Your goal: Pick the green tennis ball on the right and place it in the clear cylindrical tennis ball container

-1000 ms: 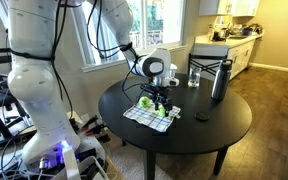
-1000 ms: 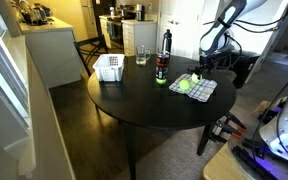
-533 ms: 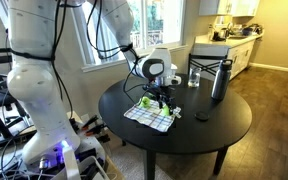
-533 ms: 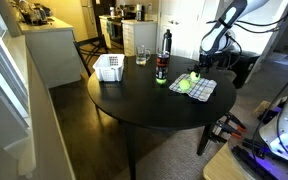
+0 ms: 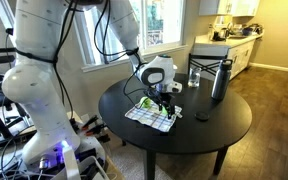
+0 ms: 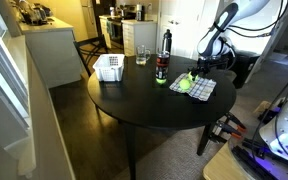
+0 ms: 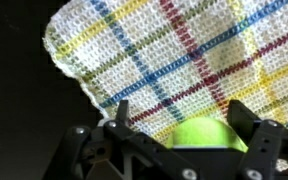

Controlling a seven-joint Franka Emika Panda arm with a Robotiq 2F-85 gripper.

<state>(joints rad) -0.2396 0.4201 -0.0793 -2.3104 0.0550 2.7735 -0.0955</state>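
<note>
A green tennis ball [image 7: 204,134] lies on a plaid cloth [image 7: 164,50] and sits between my gripper's [image 7: 184,110] open fingers, one on each side of it. In both exterior views the gripper [image 5: 164,100] [image 6: 202,68] is low over the cloth [image 5: 149,115] [image 6: 194,88] at the table's edge. A second green ball [image 6: 184,86] lies on the cloth nearer the table's middle. A tall cylindrical container with a dark top [image 5: 220,80] [image 6: 163,62] stands upright on the round black table [image 5: 204,125].
A drinking glass [image 5: 194,77] [image 6: 142,55] stands near the container. A white basket [image 6: 109,68] sits on the far part of the table. A small dark object [image 5: 201,116] lies by the cloth. Cables and robot base crowd the floor.
The gripper has shifted a little sideways and lower over the cloth, closer around the ball. The balls and container have not moved.
</note>
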